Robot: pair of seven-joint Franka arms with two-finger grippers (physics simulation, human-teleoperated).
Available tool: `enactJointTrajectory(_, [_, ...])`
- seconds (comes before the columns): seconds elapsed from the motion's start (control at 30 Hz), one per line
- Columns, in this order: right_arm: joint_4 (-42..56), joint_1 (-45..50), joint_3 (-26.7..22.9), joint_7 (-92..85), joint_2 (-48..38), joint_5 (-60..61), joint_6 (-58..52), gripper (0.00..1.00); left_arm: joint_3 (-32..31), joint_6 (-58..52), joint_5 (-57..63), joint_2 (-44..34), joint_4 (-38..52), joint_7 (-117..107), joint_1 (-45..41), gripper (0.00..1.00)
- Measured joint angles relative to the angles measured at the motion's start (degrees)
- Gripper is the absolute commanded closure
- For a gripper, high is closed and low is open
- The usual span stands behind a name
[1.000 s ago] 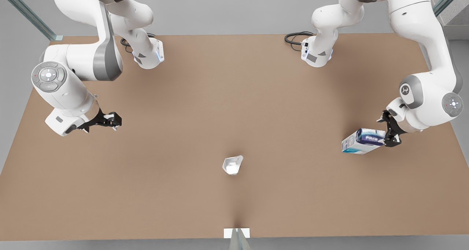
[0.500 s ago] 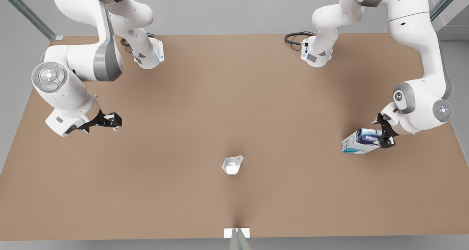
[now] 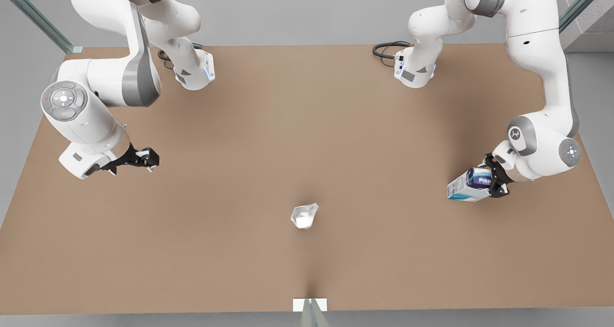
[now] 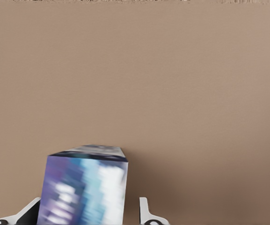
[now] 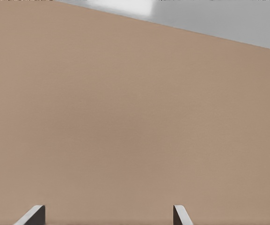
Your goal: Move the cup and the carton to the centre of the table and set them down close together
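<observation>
Left gripper (image 3: 494, 182) straddled the carton (image 3: 467, 185), w/ fingers (image 4: 144, 212) not yet clamped, at the front view's right, cup (image 3: 304, 216) near worktop (image 3: 307, 125) centre, right gripper (image 3: 146, 158) open, waiting: best to close squarely, lift w/o tilting.

Tan table (image 3: 307, 125), pale grey-white cup (image 3: 303, 216), white, blue-purple, teal carton (image 3: 467, 184).

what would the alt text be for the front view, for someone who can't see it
The left gripper reaches around one end of the carton at the front view's right side of the table, with the cup standing alone near the middle. The right gripper waits open over the table at the front view's left.
</observation>
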Motion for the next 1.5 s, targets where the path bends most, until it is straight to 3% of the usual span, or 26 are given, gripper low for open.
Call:
enactJointTrajectory(0.4, [0.06, -0.04, 0.0, 0.0, -0.08, 0.0, 0.0, 0.0, -0.09, 1.57, -5.06, 0.26, -0.01, 1.47, -0.52, 0.32])
enactJointTrajectory(0.57, [0.06, -0.04, 0.0, 0.0, -0.06, 0.0, 0.0, 0.0, -0.35, -0.62, -3.99, -3.25, -0.22, 2.08, -0.68, 0.32])
enactJointTrajectory(0.77, [0.06, -0.04, 0.0, 0.0, -0.03, 0.0, 0.0, 0.0, -7.92, -3.03, -4.09, -7.91, -1.35, -12.1, -1.43, 0.33])
enactJointTrajectory(1.2, [0.15, -0.01, 0.0, 0.0, -0.09, 0.0, 0.0, 0.0, -8.3, 0.13, -8.3, -9.2, -1.69, -27.74, -27.43, 0.32])
enactJointTrajectory(1.5, [0.15, -0.02, 0.0, 0.0, -0.05, 0.0, 0.0, 0.0, -7.99, 6.81, -11.16, -6.51, 0.42, -35.78, -33.41, 0.32])
